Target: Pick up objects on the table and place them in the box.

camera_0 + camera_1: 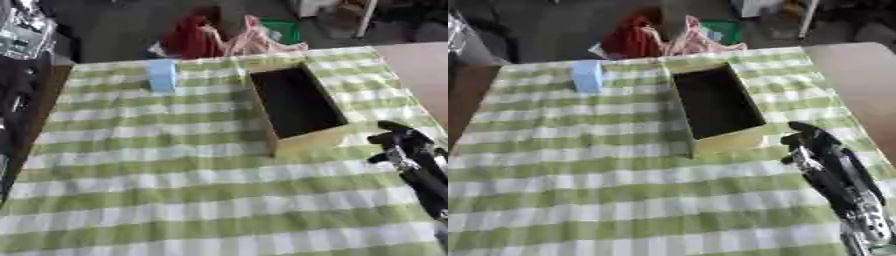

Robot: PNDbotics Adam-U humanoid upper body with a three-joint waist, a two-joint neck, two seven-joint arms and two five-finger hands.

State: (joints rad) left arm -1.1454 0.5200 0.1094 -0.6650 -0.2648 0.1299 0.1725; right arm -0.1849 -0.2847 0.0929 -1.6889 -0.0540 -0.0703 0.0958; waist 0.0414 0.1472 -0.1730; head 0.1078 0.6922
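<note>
A light blue block [162, 75] stands on the green-and-white checked tablecloth [175, 190] near the far left edge. To its right sits an open wooden box [296, 102] with a dark inside in which nothing shows. My right hand [808, 141] comes in from the lower right and hovers just off the box's near right corner. Its fingers are relaxed and point toward the box, with nothing in them. The blue block lies far from this hand, across the box. My left hand shows at the left edge of the left eye view.
Red and pink bags [219, 37] lie on the floor beyond the far table edge. My left arm [17, 115] runs along the left edge of the left eye view. Bare brown table [859, 80] shows at the right.
</note>
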